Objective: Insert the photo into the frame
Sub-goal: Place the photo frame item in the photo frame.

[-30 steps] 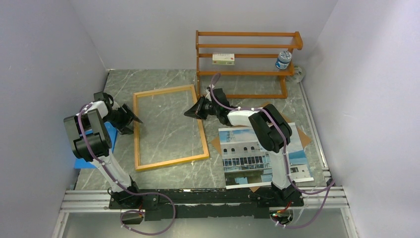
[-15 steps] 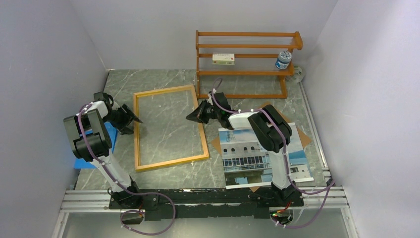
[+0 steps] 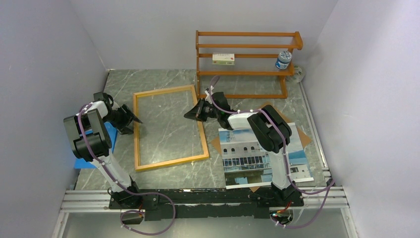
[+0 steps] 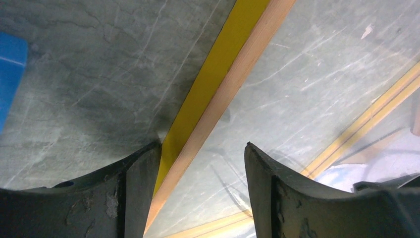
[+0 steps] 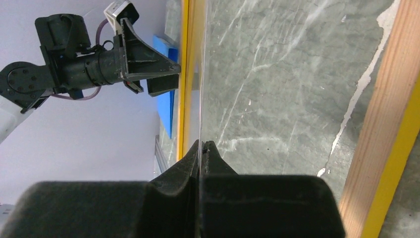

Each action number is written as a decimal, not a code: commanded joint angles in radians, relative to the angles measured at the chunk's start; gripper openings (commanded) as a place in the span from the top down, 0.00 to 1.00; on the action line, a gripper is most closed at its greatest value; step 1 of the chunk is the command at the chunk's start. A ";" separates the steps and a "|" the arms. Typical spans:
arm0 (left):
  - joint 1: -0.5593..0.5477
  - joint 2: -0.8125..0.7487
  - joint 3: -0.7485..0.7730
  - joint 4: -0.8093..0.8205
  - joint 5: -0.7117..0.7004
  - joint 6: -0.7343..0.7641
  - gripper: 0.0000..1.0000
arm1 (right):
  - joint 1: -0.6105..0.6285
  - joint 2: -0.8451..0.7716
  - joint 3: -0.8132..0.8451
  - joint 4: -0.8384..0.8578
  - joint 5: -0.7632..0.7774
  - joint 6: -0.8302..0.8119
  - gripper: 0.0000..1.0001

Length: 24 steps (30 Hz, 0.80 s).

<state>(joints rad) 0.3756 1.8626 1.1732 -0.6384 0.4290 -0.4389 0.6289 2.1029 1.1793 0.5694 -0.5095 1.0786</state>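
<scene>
left tool (image 4: 203,146) wide open, straddling the frame (image 3: 168,161) at its left rail, gripping nothing. frame lies flat on bench (image 3: 119,82), long axis running away from the bases. right tool (image 3: 190,113) closed tight just inside the right rail; can't confirm it holds anything. photo (image 3: 236,157) lies to the right of right tool, beside that arm's base, so the right arm is nearer.

Frame (image 3: 171,162) lies left of centre on the surface (image 3: 163,78); photo (image 3: 242,158) to its right, atop a backing board (image 3: 303,138); shelf rack (image 3: 247,45) behind; small sheet (image 3: 80,162) at far left.
</scene>
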 commanded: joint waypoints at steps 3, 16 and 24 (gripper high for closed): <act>-0.007 0.034 -0.009 0.008 -0.022 0.005 0.32 | 0.026 0.009 0.053 0.078 -0.061 -0.035 1.00; -0.007 0.041 0.006 -0.010 -0.039 0.009 0.40 | 0.026 0.063 0.131 -0.056 -0.049 -0.065 1.00; -0.007 0.052 0.015 -0.021 -0.053 0.014 0.41 | 0.026 0.046 0.132 -0.052 -0.068 -0.179 1.00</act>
<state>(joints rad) 0.3782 1.8717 1.1854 -0.6556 0.3946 -0.4381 0.6273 2.1654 1.2827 0.4603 -0.5251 0.9836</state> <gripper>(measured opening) 0.594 0.013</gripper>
